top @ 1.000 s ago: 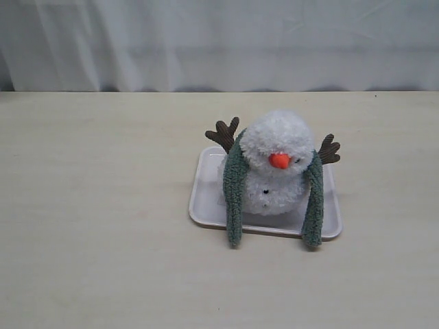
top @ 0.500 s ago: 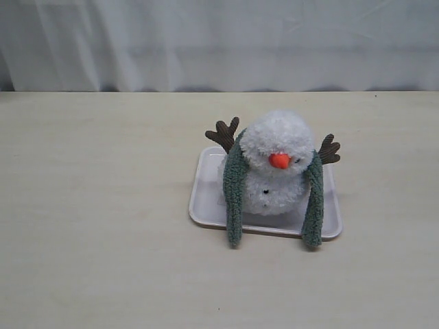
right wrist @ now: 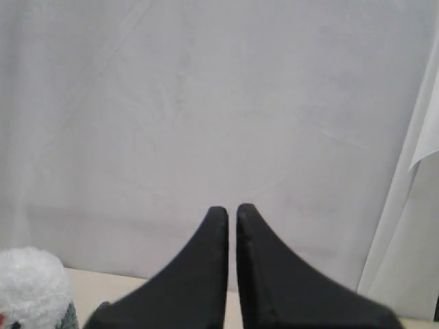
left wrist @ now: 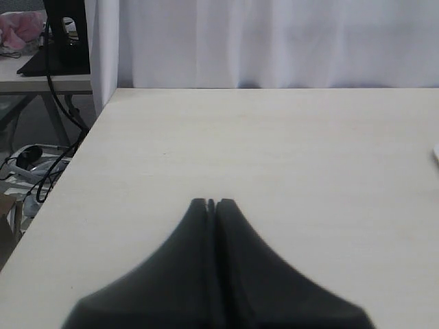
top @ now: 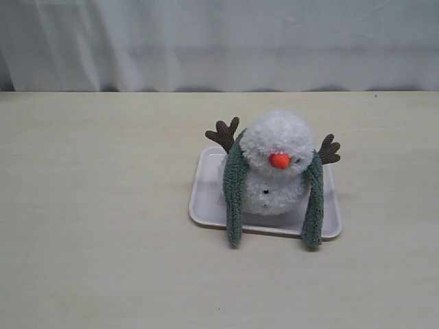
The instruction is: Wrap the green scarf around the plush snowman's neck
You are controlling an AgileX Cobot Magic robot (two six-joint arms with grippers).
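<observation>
The plush snowman [top: 276, 164] sits upright on a flat white tray [top: 206, 199], orange nose toward the camera. The green scarf [top: 234, 195] passes behind its neck, and both ends hang down in front, the other end [top: 313, 205] on the right; both tips reach past the tray's front rim onto the table. No arm shows in the exterior view. My left gripper [left wrist: 212, 203] is shut with nothing in it, low over bare table. My right gripper [right wrist: 232, 210] is shut and empty, held up facing the curtain; the snowman's head [right wrist: 31, 284] shows in a corner of that view.
A white curtain [top: 219, 41] runs along the table's far edge. In the left wrist view the table's side edge [left wrist: 75, 154] drops off to cables and gear on the floor, and the tray's rim [left wrist: 435, 152] just shows.
</observation>
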